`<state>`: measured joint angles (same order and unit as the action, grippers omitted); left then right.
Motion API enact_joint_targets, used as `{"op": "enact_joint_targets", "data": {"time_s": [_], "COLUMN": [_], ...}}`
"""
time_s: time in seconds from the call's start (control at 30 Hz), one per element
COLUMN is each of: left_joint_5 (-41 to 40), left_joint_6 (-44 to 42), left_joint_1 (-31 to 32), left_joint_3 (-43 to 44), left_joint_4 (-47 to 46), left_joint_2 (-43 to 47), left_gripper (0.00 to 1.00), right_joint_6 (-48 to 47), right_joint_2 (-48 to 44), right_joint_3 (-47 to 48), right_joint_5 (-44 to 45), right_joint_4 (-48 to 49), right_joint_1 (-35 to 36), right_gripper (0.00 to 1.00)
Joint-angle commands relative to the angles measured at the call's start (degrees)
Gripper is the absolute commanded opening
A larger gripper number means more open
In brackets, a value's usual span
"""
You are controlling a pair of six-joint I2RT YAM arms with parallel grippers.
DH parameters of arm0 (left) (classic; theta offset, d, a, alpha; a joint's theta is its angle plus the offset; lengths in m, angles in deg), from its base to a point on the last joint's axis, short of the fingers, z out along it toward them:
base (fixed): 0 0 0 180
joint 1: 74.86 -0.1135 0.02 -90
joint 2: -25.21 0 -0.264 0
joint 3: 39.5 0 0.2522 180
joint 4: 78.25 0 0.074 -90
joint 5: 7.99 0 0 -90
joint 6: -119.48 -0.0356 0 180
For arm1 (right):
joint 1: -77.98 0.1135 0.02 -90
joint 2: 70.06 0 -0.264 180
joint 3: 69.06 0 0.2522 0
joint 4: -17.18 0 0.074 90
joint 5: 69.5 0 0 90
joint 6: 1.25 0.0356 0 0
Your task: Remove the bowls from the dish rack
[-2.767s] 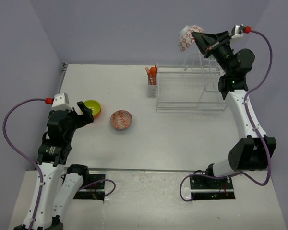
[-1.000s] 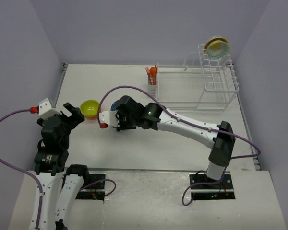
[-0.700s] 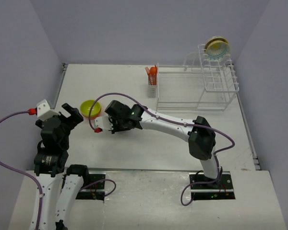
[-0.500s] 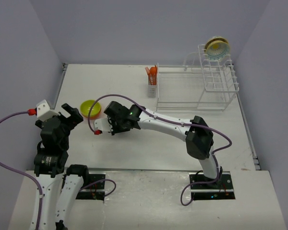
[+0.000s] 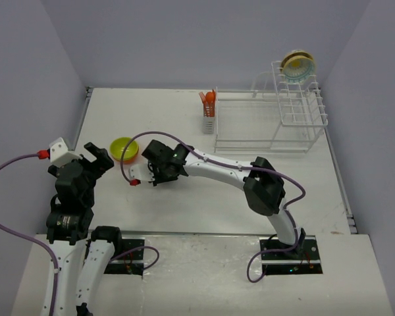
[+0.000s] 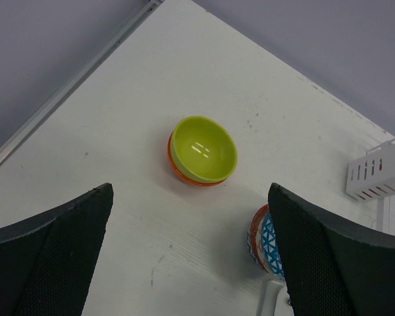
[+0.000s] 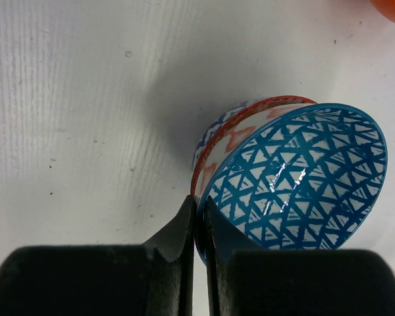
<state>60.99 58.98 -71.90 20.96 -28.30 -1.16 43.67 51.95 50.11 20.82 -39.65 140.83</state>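
My right gripper (image 7: pixel 199 201) is shut on the rim of the blue patterned bowl (image 7: pixel 296 178). That bowl sits tilted inside the orange-red bowl (image 7: pixel 227 141) on the table. In the top view the right gripper (image 5: pixel 157 170) covers both bowls, left of centre. The lime-green bowl (image 5: pixel 125 149) stands just to their left and also shows in the left wrist view (image 6: pixel 204 148). My left gripper (image 5: pixel 100 157) is open and empty, near that bowl. Two bowls stand in the tall section of the white dish rack (image 5: pixel 263 150).
The rack's cutlery basket (image 5: pixel 209 117) holds orange utensils, behind the right arm's reach. The right arm stretches across the table's middle from its base at the right. The table's left rail (image 6: pixel 72 79) runs past the green bowl.
My right arm swung from above the rack down to the orange-red bowl. Over the last second it edged slightly left with the blue bowl. The left arm barely moved.
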Motion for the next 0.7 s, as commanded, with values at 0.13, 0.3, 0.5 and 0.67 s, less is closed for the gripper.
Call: {"op": "enact_joint_targets", "data": {"time_s": [0.13,0.3,0.5,0.67], "left_joint_5": [0.01,0.01,0.19,0.27], "left_joint_6": [0.39,0.3,0.21,0.21], "left_joint_1": [-0.24,-0.24,-0.24,-0.24], "left_joint_3": [0.94,0.94,0.94,0.94], "left_joint_4": [-0.85,-0.85,-0.94,-0.94], "left_joint_2": [0.44,0.36,0.44,0.44], "left_gripper": [1.0,1.0,1.0,1.0], "right_joint_6": [-1.24,-0.89,-0.54,0.43], "right_joint_2": [0.41,1.21,0.86,0.24], "right_joint_3": [2.0,1.03,0.24,-0.37], "right_joint_5": [-0.05,-0.05,-0.05,-2.07], "right_joint_4": [2.9,3.34,4.22,5.45], "right_joint_1": [-1.5,-2.03,-2.21,-2.21], "right_gripper": [0.0,0.0,0.01,0.02]}}
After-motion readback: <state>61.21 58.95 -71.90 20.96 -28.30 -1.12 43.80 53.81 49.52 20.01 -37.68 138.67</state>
